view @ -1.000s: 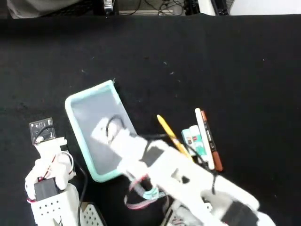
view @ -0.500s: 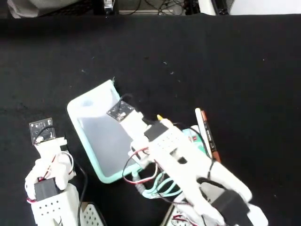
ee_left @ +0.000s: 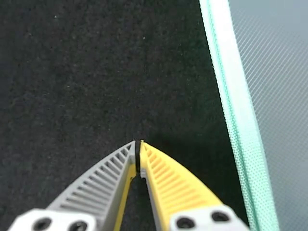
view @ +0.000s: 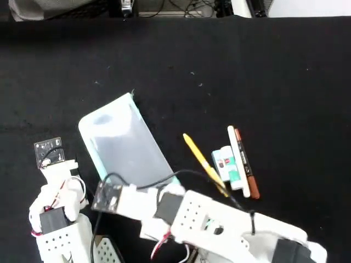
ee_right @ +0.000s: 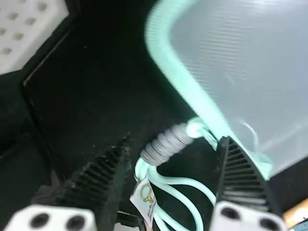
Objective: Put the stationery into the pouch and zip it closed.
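The pouch (view: 123,145) is translucent with a mint green edge and lies flat at the table's left centre. To its right lie a yellow pencil (view: 204,163), a small white and green eraser (view: 225,163), a white pen (view: 237,160) and a brown marker (view: 246,167). My right arm (view: 192,219) lies across the pouch's near end. My right gripper (ee_right: 176,140) is open around the mint zipper cord with its grey bead (ee_right: 165,143), beside the pouch (ee_right: 240,72) corner. My left gripper (ee_left: 138,144) is shut on nothing, just left of the pouch edge (ee_left: 236,120).
My left arm (view: 57,203) stands at the near left corner, close to the pouch. A white perforated part (ee_right: 24,19) sits near the right gripper. Cables and equipment (view: 164,6) lie beyond the table's far edge. Black cloth (view: 230,76) covers the whole table.
My right arm has swung from over the middle of the pouch down to its near end. The pouch has shifted slightly. The left arm has kept still.
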Controlling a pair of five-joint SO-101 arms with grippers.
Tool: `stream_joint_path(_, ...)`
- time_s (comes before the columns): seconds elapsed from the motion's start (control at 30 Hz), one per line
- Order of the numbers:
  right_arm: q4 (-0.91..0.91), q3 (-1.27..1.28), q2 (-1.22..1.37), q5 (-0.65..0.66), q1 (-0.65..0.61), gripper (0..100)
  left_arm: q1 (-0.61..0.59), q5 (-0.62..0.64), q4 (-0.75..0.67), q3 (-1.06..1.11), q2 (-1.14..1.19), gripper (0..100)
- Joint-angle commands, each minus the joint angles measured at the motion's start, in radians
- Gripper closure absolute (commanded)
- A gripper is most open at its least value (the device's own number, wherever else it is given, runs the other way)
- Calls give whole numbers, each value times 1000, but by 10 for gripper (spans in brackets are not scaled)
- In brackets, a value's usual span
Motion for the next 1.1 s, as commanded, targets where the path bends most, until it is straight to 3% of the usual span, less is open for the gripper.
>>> stream_joint_path(0.0,-64,2,101,3,-5,717,-7,2,2,15,-3,969)
stream_joint_path(0.17,-210,-4,348,3,124,719,-7,2,2,15,-3,969)
stream_joint_path(0.27,-146,-97,452,3,215,731,-7,2,2,15,-3,969)
stream_joint_path(0.47,-178,-170,510,6,379,992,-7,2,2,15,-3,969)
stream_joint_path(0.67,-170,-173,403,11,456,985,-7,2,2,15,-3,969)
stream_joint_path(0.9,12,-168,82,97,456,970,-7,2,-2,15,-3,968)
stream_joint_path(1.07,107,-79,-131,124,456,760,-5,-3,-5,15,-5,967)
